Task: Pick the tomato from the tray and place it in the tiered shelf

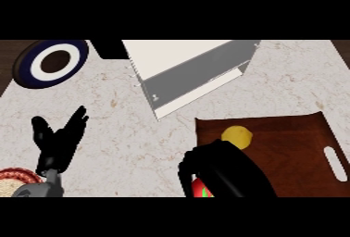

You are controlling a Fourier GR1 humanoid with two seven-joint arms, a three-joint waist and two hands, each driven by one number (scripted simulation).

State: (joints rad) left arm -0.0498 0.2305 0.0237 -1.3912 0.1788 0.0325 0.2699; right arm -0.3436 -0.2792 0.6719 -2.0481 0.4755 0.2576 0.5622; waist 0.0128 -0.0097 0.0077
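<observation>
The tomato [200, 189], red with a bit of green, shows only as a sliver at the near left corner of the brown tray [294, 139]. My right hand [222, 169] arches over it with fingers curled down around it, hiding most of it. The tiered shelf [195, 69], white on top with grey sides, stands at the back centre, beyond the tray. At the left, my left hand [60, 139] rests open over the counter with fingers up, away from the tray.
A yellow round fruit [237, 135] lies on the tray just beyond my right hand. A dark blue and white plate [51, 62] sits at the back left. A red-rimmed plate [12, 181] shows at the lower left edge. The tray has a handle slot [335, 164] at its right.
</observation>
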